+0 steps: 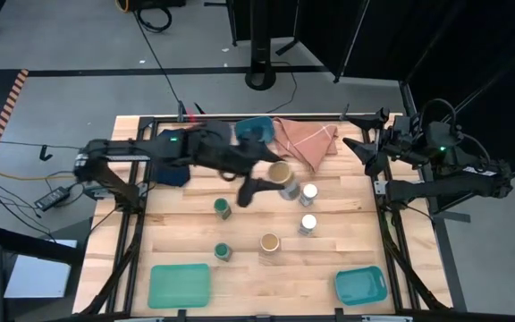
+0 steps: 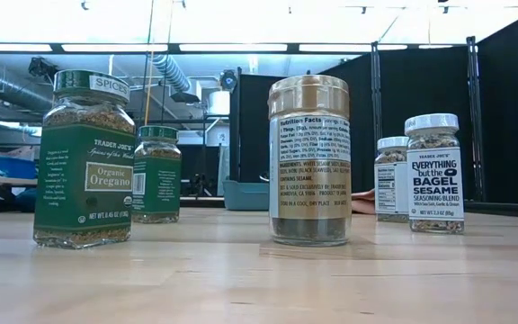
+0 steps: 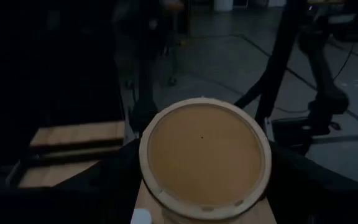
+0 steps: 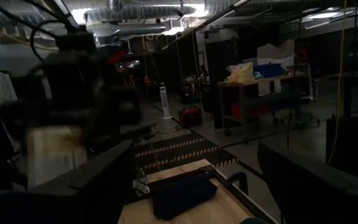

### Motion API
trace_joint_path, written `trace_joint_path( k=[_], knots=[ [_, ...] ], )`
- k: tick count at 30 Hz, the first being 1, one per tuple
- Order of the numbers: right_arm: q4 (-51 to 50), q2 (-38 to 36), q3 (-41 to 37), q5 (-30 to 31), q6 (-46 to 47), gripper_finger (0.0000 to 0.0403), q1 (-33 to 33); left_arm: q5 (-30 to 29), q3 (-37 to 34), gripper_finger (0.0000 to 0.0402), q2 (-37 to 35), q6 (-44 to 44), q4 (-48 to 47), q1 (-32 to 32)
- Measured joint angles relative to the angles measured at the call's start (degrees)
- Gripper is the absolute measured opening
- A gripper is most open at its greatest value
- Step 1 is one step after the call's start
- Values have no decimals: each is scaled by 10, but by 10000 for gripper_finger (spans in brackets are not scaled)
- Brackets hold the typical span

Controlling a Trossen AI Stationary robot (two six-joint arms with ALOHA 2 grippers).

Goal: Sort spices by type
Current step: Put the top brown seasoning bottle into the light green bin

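Note:
Five spice jars stand on the table: two green-lidded point(image 1: 223, 208) point(image 1: 223, 252), one tan-lidded point(image 1: 270, 242) and two white-lidded point(image 1: 308, 194) point(image 1: 308, 224). In the low view they show as oregano point(image 2: 84, 157), a second green jar point(image 2: 156, 175), a tan jar point(image 2: 308, 162) and bagel-seasoning jars point(image 2: 434, 175). My left gripper point(image 1: 259, 183) is over the table's middle, shut on the second tan-lidded jar point(image 1: 280, 173). My right gripper point(image 1: 365, 148) waits open at the far right edge. My left gripper pinches the tan-lidded jar by its body just under the lid point(image 3: 166, 208), one dark finger point(image 3: 114, 180) on each side. The fingers come from the side, and the round lid point(image 3: 204, 155) faces the wrist camera. The jar is lifted off the table and is absent from the low view.
A teal tray point(image 1: 179, 284) lies at the near left and another point(image 1: 360, 286) at the near right. A third teal container point(image 1: 256, 130) sits at the far edge beside a salmon cloth point(image 1: 307, 139). A dark blue cloth point(image 1: 173, 170) lies under the left arm.

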Motion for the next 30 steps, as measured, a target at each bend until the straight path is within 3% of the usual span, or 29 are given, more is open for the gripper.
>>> trace_joint_path(
  k=[8,13,19,26,30],
  knots=[
    [1,2,0,-5,0,346,0,-51,-3,278,-69,-3,-94,-47],
    [1,23,0,-5,0,346,0,-141,-3,278,-77,22,-113,-72],
    [-1,44,0,-6,-6,346,0,-122,-10,278,-20,23,-106,-44],
    [-1,53,0,-22,6,346,1,-91,-173,278,-26,10,35,8],
    [-2,53,0,-27,13,346,1,-89,-292,278,-47,-18,197,44]
  ],
)
